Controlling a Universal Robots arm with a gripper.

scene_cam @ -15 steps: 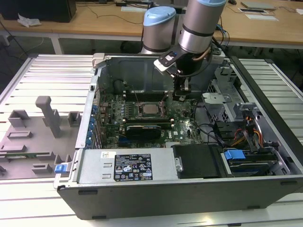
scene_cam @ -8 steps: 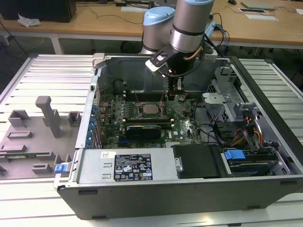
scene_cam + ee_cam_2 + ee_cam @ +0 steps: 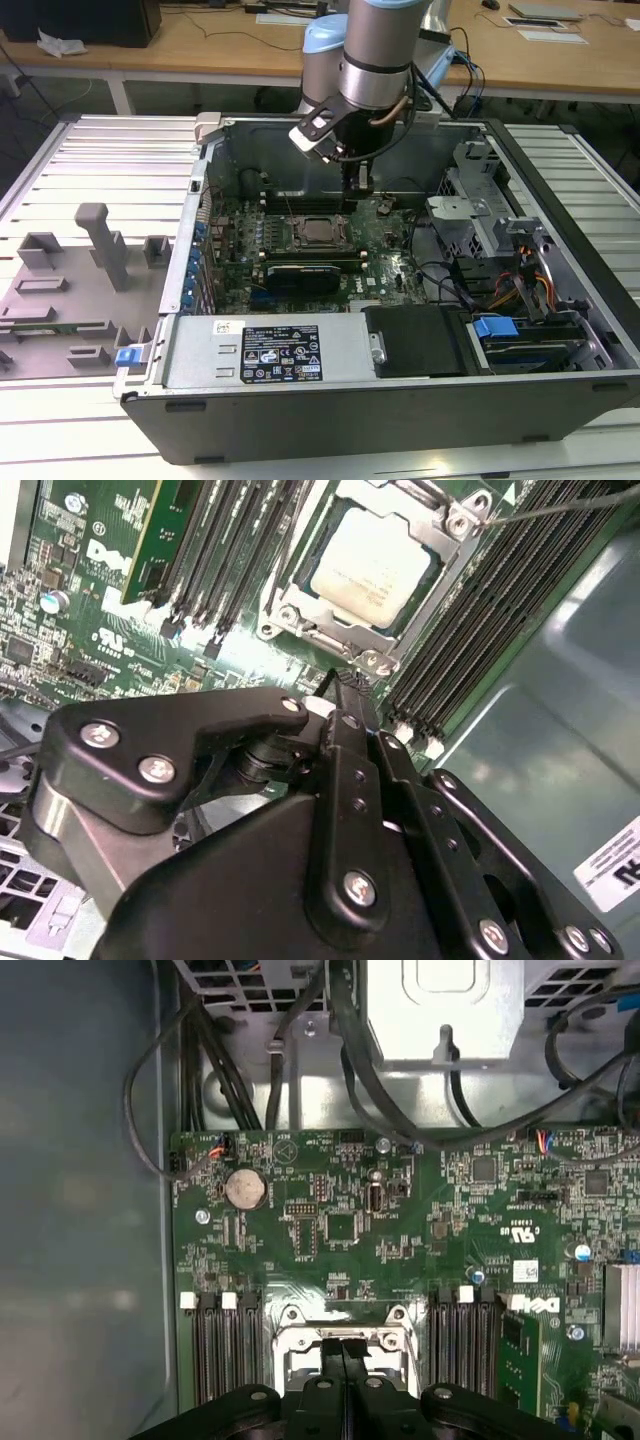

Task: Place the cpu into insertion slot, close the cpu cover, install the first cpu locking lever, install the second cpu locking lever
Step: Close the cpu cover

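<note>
**A:** Where is the chip?

**B:** The chip [image 3: 372,565] sits in the socket [image 3: 372,661] on the green board [image 3: 340,1230], inside the open computer case [image 3: 300,410].

**A:** And the cover?

**B:** The metal frame [image 3: 320,635] lies flat around the chip. The chip's grey top shows through the frame's square window.

**A:** What is the claw doing?

**B:** The claw [image 3: 345,685] hangs just beside one edge of the socket, close above the board. In both wrist views its fingers [image 3: 333,1360] are pressed together along their length, and I see nothing between them. In the exterior view the arm comes straight down into the case, with the claw on the far side of the socket.

**A:** Any sign of the levers?

**B:** A thin metal rod [image 3: 560,505] runs out from one corner of the socket, across the memory slots [image 3: 480,610]. I can't tell whether it is latched.

**A:** What else is near?

**B:** Memory slots flank the socket on two sides. In the exterior view a long black card [image 3: 310,272] lies on the near side of the socket. A round battery [image 3: 245,1189] sits on the board, well apart from the socket.
</note>
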